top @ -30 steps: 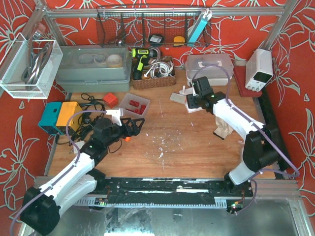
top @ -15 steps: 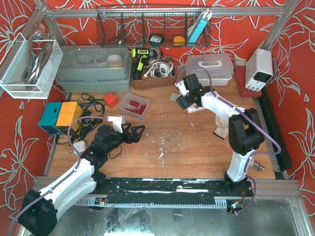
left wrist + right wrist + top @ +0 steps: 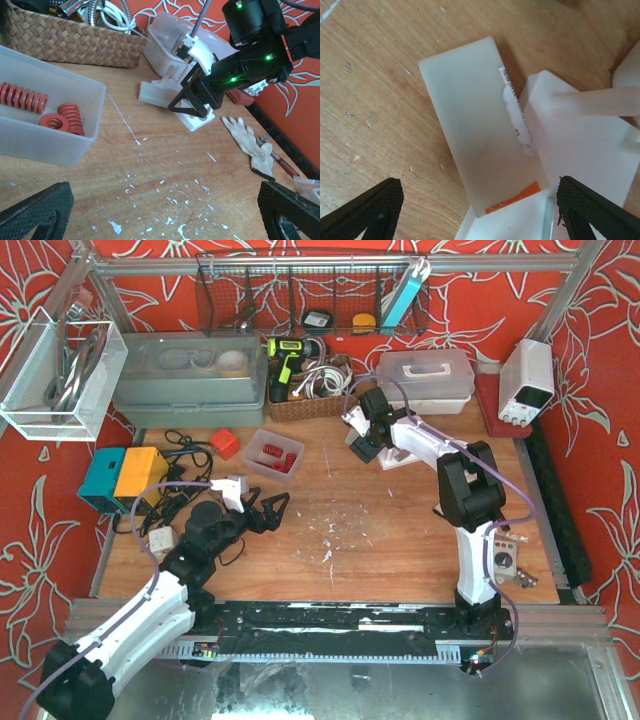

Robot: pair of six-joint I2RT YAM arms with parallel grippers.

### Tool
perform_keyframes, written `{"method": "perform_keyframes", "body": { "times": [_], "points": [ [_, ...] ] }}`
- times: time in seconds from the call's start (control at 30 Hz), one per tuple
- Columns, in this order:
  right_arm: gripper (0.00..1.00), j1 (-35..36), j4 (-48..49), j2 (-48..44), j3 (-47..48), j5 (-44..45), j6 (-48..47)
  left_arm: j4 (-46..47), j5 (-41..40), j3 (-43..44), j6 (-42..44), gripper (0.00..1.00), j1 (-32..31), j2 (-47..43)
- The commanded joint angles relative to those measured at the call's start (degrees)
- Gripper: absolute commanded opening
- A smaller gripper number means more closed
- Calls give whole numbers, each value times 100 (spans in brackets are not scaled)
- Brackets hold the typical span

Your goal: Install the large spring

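Red springs [image 3: 275, 453] lie in a clear plastic bin [image 3: 258, 440] at the back left; the left wrist view shows a long spring [image 3: 22, 97] and a shorter, thicker one [image 3: 66, 117] in it. My left gripper [image 3: 270, 510] [image 3: 162, 217] is open and empty over bare wood, nearer than the bin. My right gripper [image 3: 362, 443] [image 3: 480, 215] is open, hovering over a white plastic fixture [image 3: 388, 456]. The right wrist view shows a translucent block [image 3: 475, 130] with an orange strip beside a white block with a peg [image 3: 580, 145]. The left wrist view shows the right gripper [image 3: 192, 100] above the fixture [image 3: 159, 92].
A wicker basket [image 3: 310, 400] and a clear lidded box [image 3: 425, 375] stand behind the fixture. A grey bin [image 3: 190, 375], a teal and orange box [image 3: 120, 475] and cables [image 3: 185, 450] are on the left. A pale glove [image 3: 250, 142] lies on the right. White chips dot the wood.
My right gripper has moved a little left and come down lower over the white fixture. My left gripper has drawn back a little from the bin.
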Motion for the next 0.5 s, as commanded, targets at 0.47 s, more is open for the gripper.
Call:
{"method": "perform_keyframes", "body": {
  "times": [0.47],
  "points": [
    [86,-50,-48,634,418,207,-162,229,-13,-60,42,100,-26,-12]
  ]
}}
